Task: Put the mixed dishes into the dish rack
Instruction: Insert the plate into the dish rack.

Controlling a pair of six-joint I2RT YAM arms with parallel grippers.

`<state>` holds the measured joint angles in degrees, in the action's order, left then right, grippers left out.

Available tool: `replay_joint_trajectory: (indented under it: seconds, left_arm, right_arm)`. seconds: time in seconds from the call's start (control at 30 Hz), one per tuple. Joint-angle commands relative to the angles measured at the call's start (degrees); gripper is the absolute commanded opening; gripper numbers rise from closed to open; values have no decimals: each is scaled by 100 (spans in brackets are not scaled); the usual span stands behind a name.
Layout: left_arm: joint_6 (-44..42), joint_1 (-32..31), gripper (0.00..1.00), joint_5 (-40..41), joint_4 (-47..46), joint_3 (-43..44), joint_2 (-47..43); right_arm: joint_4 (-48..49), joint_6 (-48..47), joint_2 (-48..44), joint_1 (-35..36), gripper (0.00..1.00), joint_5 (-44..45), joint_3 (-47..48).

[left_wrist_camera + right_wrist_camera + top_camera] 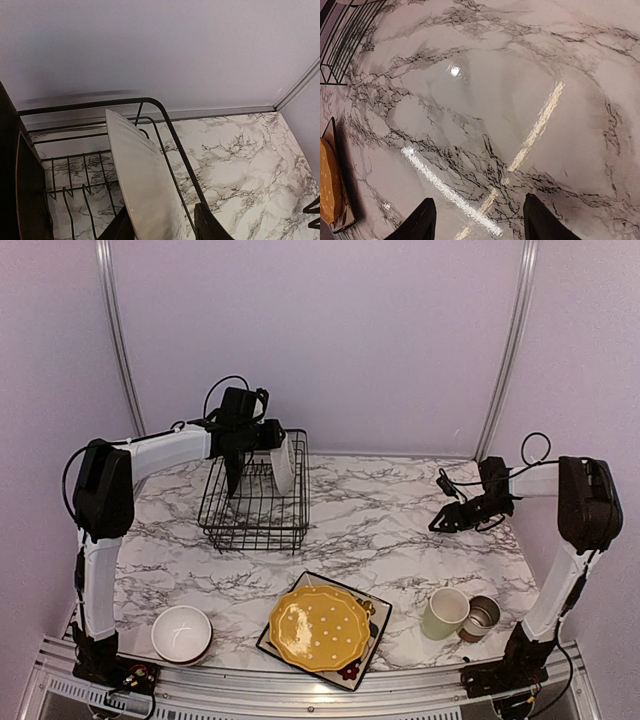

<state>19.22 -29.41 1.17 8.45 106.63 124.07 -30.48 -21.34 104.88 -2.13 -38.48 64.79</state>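
Note:
The black wire dish rack stands at the back left. A white ribbed plate stands on edge in it against its right side. My left gripper is over the rack, open. In the left wrist view its fingers straddle the plate, with a gap at the right finger. A dark flat dish stands left of it. The yellow dotted plate lies on a dark-rimmed cream flowered square plate. My right gripper is open and empty over bare marble.
A white bowl sits at the front left. A pale green mug stands at the front right with a small grey-brown cup upright beside it. The right wrist view shows the rack's corner and the yellow plate's edge.

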Motion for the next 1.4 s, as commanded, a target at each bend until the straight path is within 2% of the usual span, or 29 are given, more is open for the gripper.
replay_joint_trajectory:
  seconds: [0.0, 0.1, 0.37, 0.6, 0.83, 1.07, 1.37]
  left_arm:
    - [93, 23, 41, -471, -217, 65, -289]
    - [155, 23, 42, -667, -209, 209, -164]
    - [170, 31, 30, -743, -204, 315, -42]
    - [376, 115, 10, -1017, -363, 198, -96]
    - [1116, 389, 0, -1756, -1184, -256, -256]
    - [1332, 613, 0, -2181, -1555, -543, -502]
    - [1243, 720, 0, -2213, -1448, -450, -742]
  right_arm:
    - [-54, -80, -23, 36, 58, -81, 182]
    - [-61, -80, -19, 30, 58, -68, 183]
    - [-55, -76, -37, 37, 58, -54, 166]
    - [-62, -72, -5, 36, 58, -54, 182]
    - [-61, -72, -29, 45, 58, -37, 174]
    - [-63, -70, -30, 46, 59, -41, 169]
    - [-81, -72, -3, 46, 59, -54, 191]
